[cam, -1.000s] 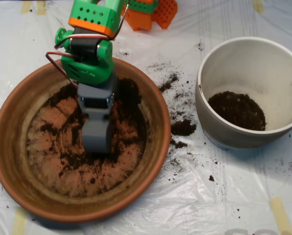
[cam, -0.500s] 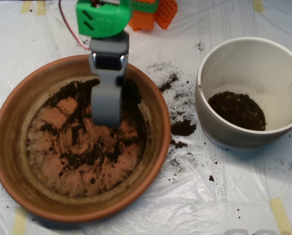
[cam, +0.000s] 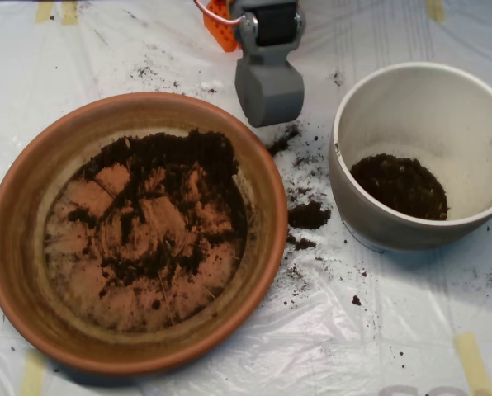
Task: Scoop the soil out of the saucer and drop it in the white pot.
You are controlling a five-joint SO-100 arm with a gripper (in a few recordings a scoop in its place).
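The soil [cam: 159, 206] lies mostly in the saucer [cam: 31, 272], thickest toward the dish's far edge, thinning to streaks and crumbs w/ bare terracotta showing through the middle and near side. It's dark brown-black, clumpy, w/ fine crumbs around the lumps. A second dark heap sits at the bottom of the white pot [cam: 469, 124], which stands at the table's right edge; pot walls are smooth, off-white, thick rim. Spilled crumbs and a small clump lie on the plastic sheet [cam: 378, 338] between saucer and pot, plus a scatter near the far edge by the saucer's rim. No readable brand, label or writing anywhere. The scoop [cam: 268, 89] hangs at the table's far edge, between saucer and pot, just beyond the saucer's rim, pointing toward the near side; the arm above it is cut off by the frame. From above its grey shells look closed together, though the seam isn't visible, so approx. Yellow tape strips [cam: 475, 361] hold the sheet down at corners.
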